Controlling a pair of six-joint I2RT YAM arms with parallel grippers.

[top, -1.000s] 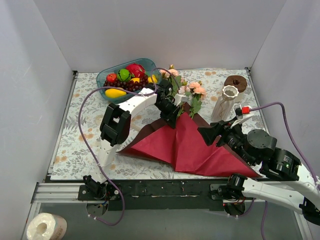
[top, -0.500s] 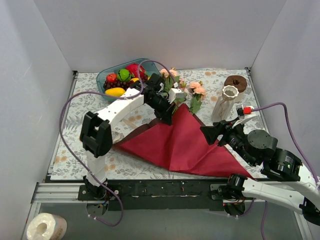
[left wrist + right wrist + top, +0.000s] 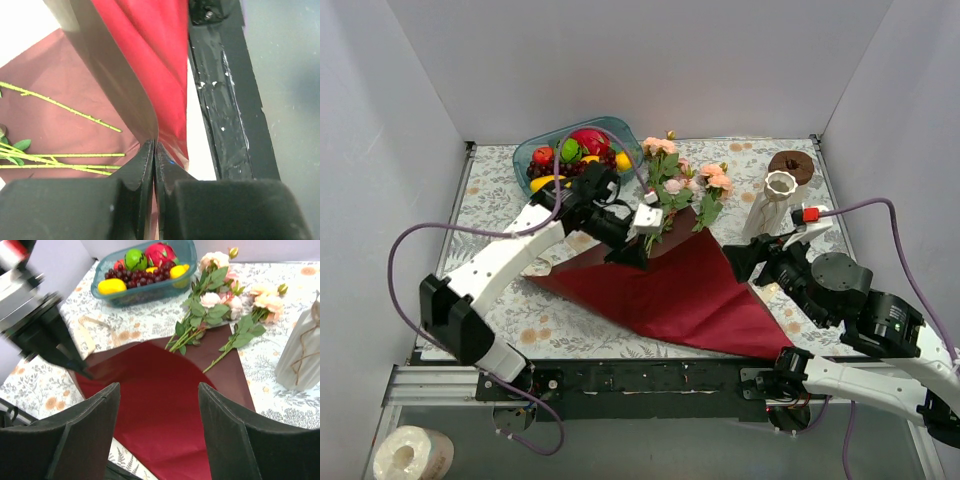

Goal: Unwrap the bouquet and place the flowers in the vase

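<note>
left gripper [image 3: 154, 147]: clenched on a raised fold of the wrapping paper [image 3: 680, 290], with the sheet pinched between the pressed fingers.
right gripper [image 3: 159, 405]: jaws spread wide and holding nothing, hovering above the paper's right side near the table's right edge.
wrapping paper: dark red, still being unfolded across the middle of the table [image 3: 580, 325], one corner reaching the near edge.
flowers [image 3: 672, 188]: loose, with stems lying on the paper's far corner and blooms pointing toward the far edge.
vase [image 3: 762, 215]: upright toward the far right corner, near the flowers but apart from them.
brown ring [image 3: 790, 165]: just behind the vase.
fruit bowl [image 3: 575, 150]: at the far edge, left of the flowers.
</note>
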